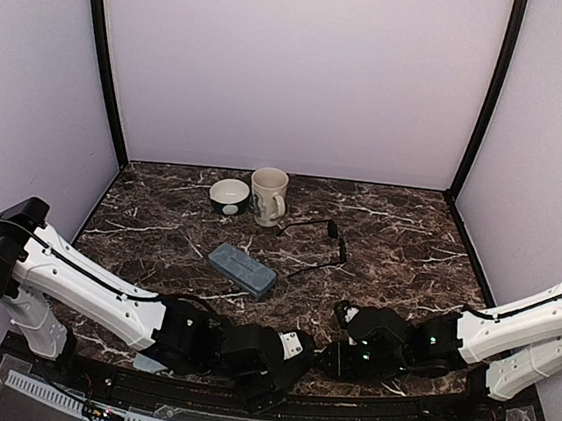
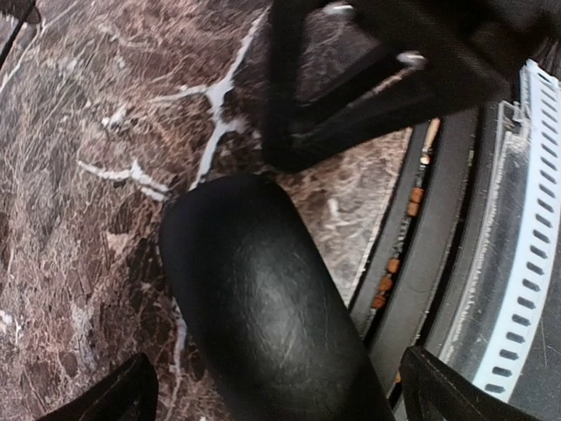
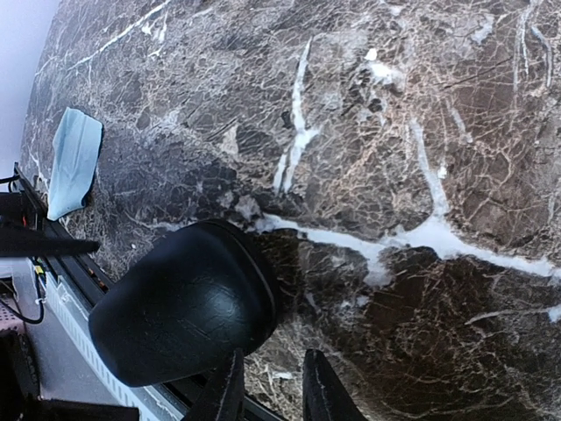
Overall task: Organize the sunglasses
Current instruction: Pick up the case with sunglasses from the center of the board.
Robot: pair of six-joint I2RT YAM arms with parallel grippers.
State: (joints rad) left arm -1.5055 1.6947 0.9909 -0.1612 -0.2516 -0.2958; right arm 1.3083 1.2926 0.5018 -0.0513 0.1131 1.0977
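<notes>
Not done yet: your left pincer (image 2: 280, 390) hangs wide open astride the black oval case (image 2: 263, 307), right pincer (image 3: 272, 390) barely parted, empty. The wire sunglasses (image 1: 334, 239) sit loose on the surface (image 1: 409, 234) near the mug (image 1: 268, 196), uncased.

The dark marbled table (image 1: 408, 244) carries a bowl (image 1: 229, 196) and a mug (image 1: 268, 196) side by side at upper centre. A grey-blue case (image 1: 242, 269) lies mid-frame, with wire glasses (image 1: 338, 245) to its right. A black case (image 2: 263, 307) sits by the bottom edge, and a pale cloth (image 3: 72, 158) lies at lower left.

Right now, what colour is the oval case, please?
The oval case is plain black, best seen in the left wrist view.
</notes>
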